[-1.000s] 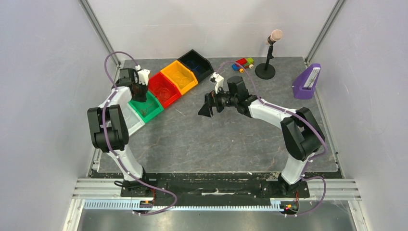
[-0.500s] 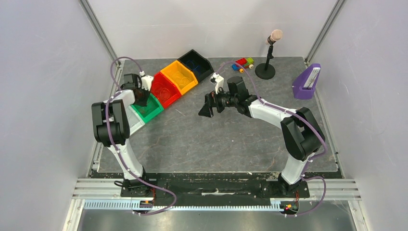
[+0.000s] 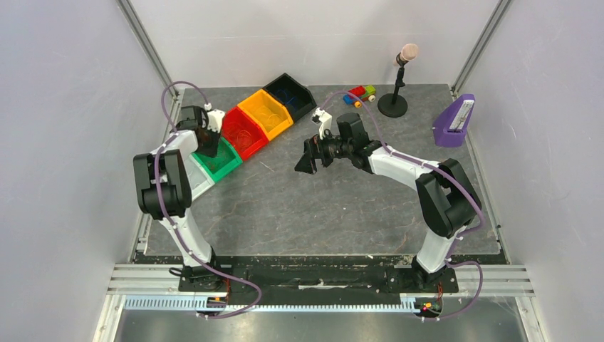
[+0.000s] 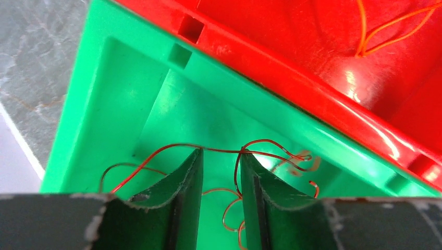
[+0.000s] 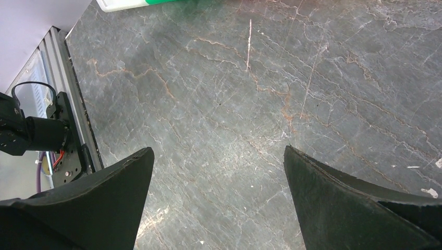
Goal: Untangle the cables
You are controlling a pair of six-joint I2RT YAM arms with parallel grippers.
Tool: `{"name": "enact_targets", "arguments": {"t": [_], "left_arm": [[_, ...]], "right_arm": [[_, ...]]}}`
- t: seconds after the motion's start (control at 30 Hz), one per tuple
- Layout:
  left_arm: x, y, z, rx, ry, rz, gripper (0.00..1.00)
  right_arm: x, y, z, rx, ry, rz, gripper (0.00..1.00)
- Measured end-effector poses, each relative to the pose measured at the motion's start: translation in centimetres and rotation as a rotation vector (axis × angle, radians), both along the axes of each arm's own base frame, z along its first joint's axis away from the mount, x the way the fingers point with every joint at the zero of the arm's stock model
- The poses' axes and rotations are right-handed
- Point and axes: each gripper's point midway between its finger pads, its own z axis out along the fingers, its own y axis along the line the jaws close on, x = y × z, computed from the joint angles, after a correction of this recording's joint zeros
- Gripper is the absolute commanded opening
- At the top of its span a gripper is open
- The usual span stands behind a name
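Change: the left tool [image 4: 221,156] was shut 1 second ago and is now parted. In the top view it is kept over the green bin [image 3: 222,164] at the upper left of the frame, and only a small shift of the arm is seen.
Left tool: the fingers are apart with a clear gap and nothing is clamped. A red cable [image 4: 174,146] is draped across the 2 fingertips and is far thinner than the gap.
Red cable: it is lodged inside the green bin, looped loosely above the bin floor in the lower middle of the left wrist view. Whether it rests on a fingertip cannot be told.
Red bin [image 4: 292,67]: it is set just beside the green bin, and an orange cable [image 4: 363,31] is seen in it at the upper right of that view.
Right tool [image 5: 219,151]: it is spread wide with nothing held, hung over bare tabletop [image 5: 208,104]. At centre frame in the top view it is unmoved over the last second.
Pale strand [image 5: 249,44]: a thin line is seen on the tabletop in the upper middle of the right wrist view. It is possibly another cable, but too fine to be sure.
Meaning: the release is judged made, with 1 cable separated and delivered to a bin.
Risk: the wire could be dragged back out on a fingertip when the tool is lifted.
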Motion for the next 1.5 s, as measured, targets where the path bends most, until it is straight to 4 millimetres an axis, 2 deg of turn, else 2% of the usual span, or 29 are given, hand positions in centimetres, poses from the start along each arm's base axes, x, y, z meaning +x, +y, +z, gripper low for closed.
{"name": "enact_targets", "arguments": {"t": [0.1, 0.23, 0.4, 0.7, 0.83, 0.9, 1.07, 1.2, 1.3, 1.5], "left_arm": [[-0.3, -0.1, 1.5, -0.004, -0.015, 0.006, 0.42], [-0.3, -0.4, 4.4, -0.015, -0.061, 0.005, 0.47], [-0.2, -1.1, 7.8, -0.046, -0.126, -0.001, 0.52], [-0.6, -1.5, 10.5, -0.063, -0.138, -0.002, 0.54], [0.7, -1.1, 12.0, -0.039, -0.129, -0.060, 0.54], [0.9, -1.7, 12.2, -0.059, -0.117, -0.118, 0.54], [-1.1, -4.3, 11.6, -0.183, -0.048, -0.224, 0.53], [-2.1, -5.7, 11.4, -0.254, -0.016, -0.258, 0.52], [-2.3, -6.1, 11.2, -0.276, -0.003, -0.262, 0.51], [-1.3, -5.7, 9.9, -0.279, 0.016, -0.227, 0.48]], "right_arm": [[-0.1, 0.0, -0.1, -0.004, 0.003, 0.001, 0.98], [-0.2, -0.1, -0.1, -0.008, 0.007, 0.002, 0.98], [-0.4, -0.3, 0.8, -0.003, -0.009, 0.005, 0.98], [-0.6, -0.5, 2.0, 0.002, -0.042, 0.013, 0.98], [-0.7, -0.6, 2.3, 0.001, -0.054, 0.017, 0.98], [-0.8, -0.7, 2.2, -0.003, -0.057, 0.020, 0.98], [-1.3, -1.0, 1.5, -0.018, -0.046, 0.025, 0.98], [-1.4, -1.1, 1.1, -0.024, -0.040, 0.027, 0.98], [-1.4, -1.1, 1.1, -0.025, -0.039, 0.027, 0.98], [-1.5, -1.1, 1.1, -0.026, -0.036, 0.027, 0.98]]}}
